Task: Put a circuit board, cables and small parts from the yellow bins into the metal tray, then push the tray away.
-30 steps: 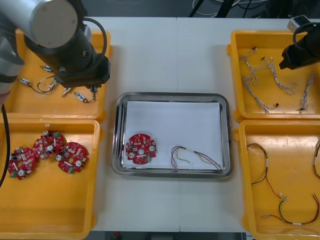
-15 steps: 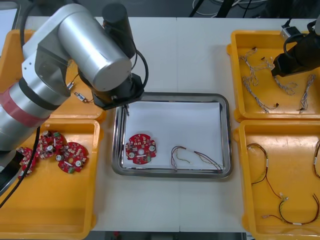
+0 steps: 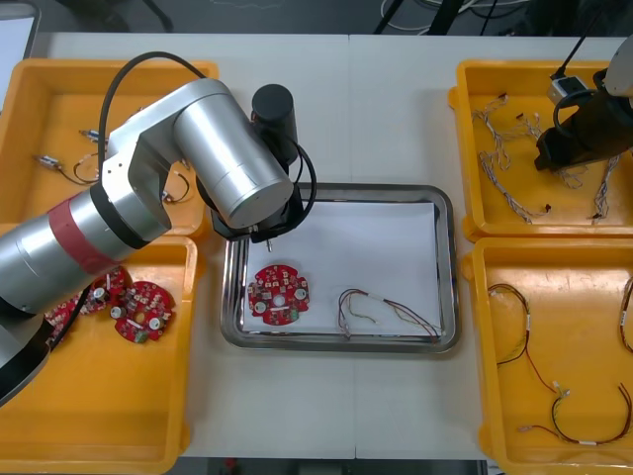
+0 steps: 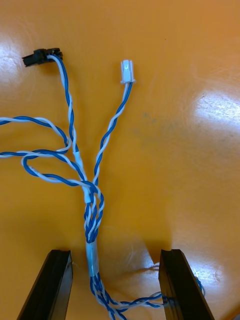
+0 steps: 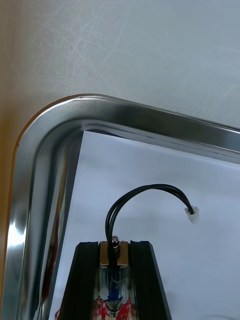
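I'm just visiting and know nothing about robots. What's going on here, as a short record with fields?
Left gripper: shut on a small metal part with a black wire, over the metal tray's far left corner
Right gripper: open, fingers astride a twisted blue and white cable in the far right yellow bin
Already in tray: a red circuit board, a thin cable

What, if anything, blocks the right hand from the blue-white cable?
Likely nothing: right hand open over the yellow bin, fingers either side of the blue and white cable, nothing across it. Left hand is over the metal tray.
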Controlling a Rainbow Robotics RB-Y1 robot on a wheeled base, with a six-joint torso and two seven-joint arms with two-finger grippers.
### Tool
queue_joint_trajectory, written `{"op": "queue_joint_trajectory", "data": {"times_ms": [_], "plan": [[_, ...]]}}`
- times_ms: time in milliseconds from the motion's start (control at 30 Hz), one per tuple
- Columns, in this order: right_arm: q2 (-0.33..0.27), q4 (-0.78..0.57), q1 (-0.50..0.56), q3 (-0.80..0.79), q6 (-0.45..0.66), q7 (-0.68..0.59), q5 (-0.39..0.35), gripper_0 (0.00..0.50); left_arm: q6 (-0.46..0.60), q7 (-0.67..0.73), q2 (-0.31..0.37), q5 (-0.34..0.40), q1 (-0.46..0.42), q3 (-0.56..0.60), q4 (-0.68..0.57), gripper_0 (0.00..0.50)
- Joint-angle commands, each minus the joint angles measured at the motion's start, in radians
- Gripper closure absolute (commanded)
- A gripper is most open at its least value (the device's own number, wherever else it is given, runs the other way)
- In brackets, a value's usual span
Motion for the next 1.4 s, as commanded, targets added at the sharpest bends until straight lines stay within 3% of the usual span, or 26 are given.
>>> {"op": "queue_joint_trajectory", "data": {"times_ms": [33,367,433,500,533,567,767,800,833,867,933,1033,1400], "plan": [[0.017,0.003,-0.052,0.007,-0.011,0.016,-0.015,0.0,-0.056,-0.007,-0.026,-0.024,-0.024,-0.038,0.042,0.5],[0.017,0.003,-0.033,0.007,-0.019,0.006,-0.071,0.0,-0.088,-0.005,-0.034,-0.027,-0.021,-0.038,0.073,0.499],[0.017,0.003,-0.027,0.007,-0.019,0.004,-0.071,0.0,-0.088,-0.002,-0.032,-0.027,-0.02,-0.039,0.073,0.362],[0.019,0.003,-0.018,0.007,-0.024,0.003,-0.071,0.0,-0.088,-0.001,-0.032,-0.029,-0.02,-0.039,0.073,0.139],[0.019,0.003,-0.016,0.007,-0.025,0.006,-0.071,0.0,-0.088,0.001,-0.032,-0.027,-0.02,-0.039,0.073,0.056],[0.017,0.003,-0.015,0.007,-0.025,0.004,-0.071,0.0,-0.09,0.001,-0.032,-0.029,-0.02,-0.039,0.073,0.008],[0.017,0.003,-0.003,0.007,-0.025,0.009,-0.071,0.0,-0.087,0.007,-0.018,-0.026,-0.02,-0.035,0.057,0.0],[0.017,0.003,-0.001,0.007,-0.025,0.009,-0.071,0.089,-0.085,0.009,-0.015,-0.023,-0.02,-0.032,0.054,0.0],[0.017,0.003,0.001,0.008,-0.025,0.004,-0.071,0.321,-0.081,0.01,-0.012,-0.02,-0.02,-0.032,0.047,0.0],[0.017,0.003,0.004,0.007,-0.025,0.009,-0.071,0.411,-0.079,0.01,-0.012,-0.018,-0.02,-0.027,0.042,0.0],[0.017,0.003,0.005,0.007,-0.024,0.012,-0.075,0.475,-0.058,0.013,-0.003,-0.01,-0.02,-0.012,0.022,0.0],[0.016,0.003,0.004,0.007,-0.024,0.012,-0.075,0.5,-0.015,0.012,0.002,0.002,-0.02,0.016,-0.013,0.0],[-0.009,-0.055,0.001,0.002,0.019,0.018,-0.069,0.5,0.157,0.019,0.052,0.049,-0.02,0.16,-0.18,0.0]]}}
